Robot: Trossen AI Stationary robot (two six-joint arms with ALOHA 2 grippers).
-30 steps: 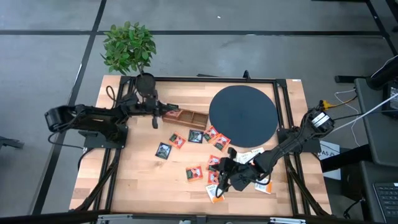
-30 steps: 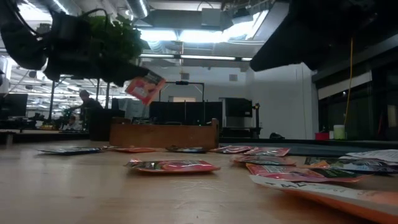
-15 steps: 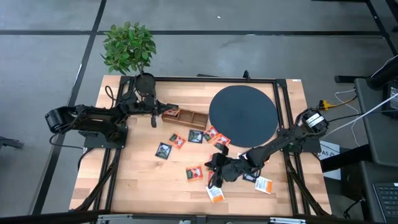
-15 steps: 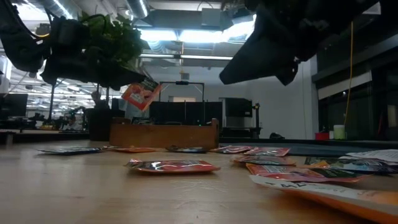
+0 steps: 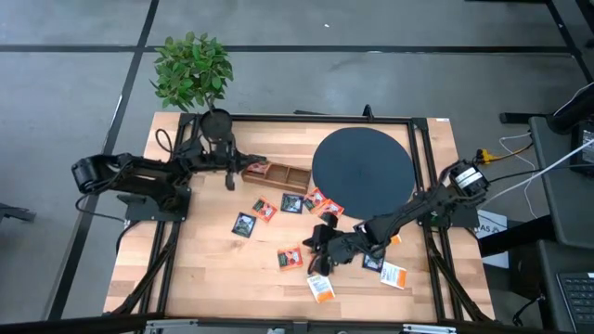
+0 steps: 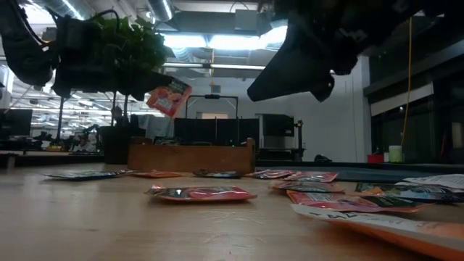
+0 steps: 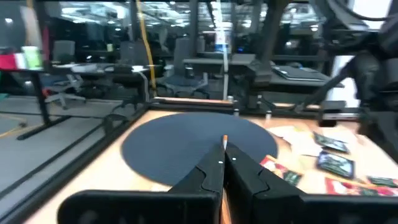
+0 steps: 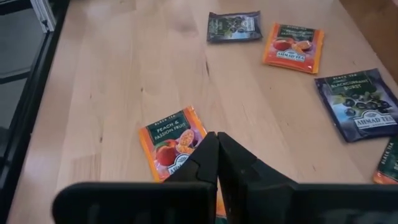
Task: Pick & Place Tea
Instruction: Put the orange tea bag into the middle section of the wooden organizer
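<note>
Logged left gripper (image 5: 243,168) pinched flat on one red-orange sachet (image 6: 168,96), hanging tilted in the air at the end of the wooden tray (image 5: 288,177) nearest the left arm. Logged right gripper (image 5: 316,255) shut and empty, hovering over a peach sachet (image 8: 171,140) lying flat on the table (image 5: 204,269). Noted black disc (image 5: 362,172) just beside the tray's other end. Counted other loose sachets (image 5: 244,224) scattered between tray and table front.

Judged step: carry nearly over, drop into the tray pending. Next move calls for lining up over a compartment, lowering, then opening. For the right side, calls for opening before descending on the peach sachet.

Against a second ago: saw right arm swung from the right-hand heap toward table centre; saw held sachet barely shifted, only re-tilted.
</note>
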